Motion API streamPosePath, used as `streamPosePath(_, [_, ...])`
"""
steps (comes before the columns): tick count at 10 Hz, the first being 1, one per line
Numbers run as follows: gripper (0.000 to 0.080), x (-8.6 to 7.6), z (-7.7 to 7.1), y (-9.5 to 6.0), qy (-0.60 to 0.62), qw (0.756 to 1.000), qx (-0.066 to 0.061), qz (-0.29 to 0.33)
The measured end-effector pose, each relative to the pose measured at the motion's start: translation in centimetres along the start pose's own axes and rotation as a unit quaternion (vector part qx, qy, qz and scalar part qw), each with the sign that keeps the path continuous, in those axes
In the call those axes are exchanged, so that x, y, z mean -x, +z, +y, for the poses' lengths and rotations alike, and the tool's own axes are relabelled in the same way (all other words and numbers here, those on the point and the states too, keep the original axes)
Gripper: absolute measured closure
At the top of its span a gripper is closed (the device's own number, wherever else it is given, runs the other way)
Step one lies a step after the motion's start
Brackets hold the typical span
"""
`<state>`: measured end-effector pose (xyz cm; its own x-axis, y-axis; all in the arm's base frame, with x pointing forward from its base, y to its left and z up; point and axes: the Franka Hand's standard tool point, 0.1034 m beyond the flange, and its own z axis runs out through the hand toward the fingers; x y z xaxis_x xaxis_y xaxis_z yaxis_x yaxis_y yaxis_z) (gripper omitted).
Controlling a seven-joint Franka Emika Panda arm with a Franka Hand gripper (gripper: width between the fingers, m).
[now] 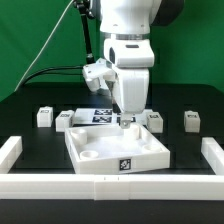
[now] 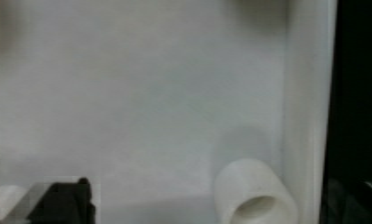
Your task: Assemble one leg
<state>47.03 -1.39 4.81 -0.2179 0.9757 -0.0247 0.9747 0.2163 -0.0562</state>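
The big flat white square panel with round corner sockets lies in the middle of the black table. My gripper is low over the panel's back edge. In the wrist view the panel fills the picture, with one round socket close by. My gripper stands open there, one black finger visible, nothing between the jaws. Four small white legs stand behind the panel: two at the exterior view's left, two at its right.
The marker board lies behind the panel, next to the arm. White rails fence the table at the exterior view's left, right and front. A green backdrop is behind.
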Motion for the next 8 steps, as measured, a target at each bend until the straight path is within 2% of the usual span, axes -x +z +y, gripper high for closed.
streamPosePath(2, [0.0150,0.7,-1.9,2.1,-0.002,1.000,-0.017,0.009])
streamPosePath(4, [0.0150,0.9,-2.9,3.7,0.005,0.999,-0.032,0.016])
streamPosePath(5, [0.0150,0.8,-2.9,4.0,0.004,0.999,-0.034,0.017])
streamPosePath(7, [0.0150,0.6,-2.4,3.4,0.012,0.999,-0.026,0.016])
streamPosePath(8, [0.0239,0.7,-2.6,3.6,0.013,0.999,-0.028,0.016])
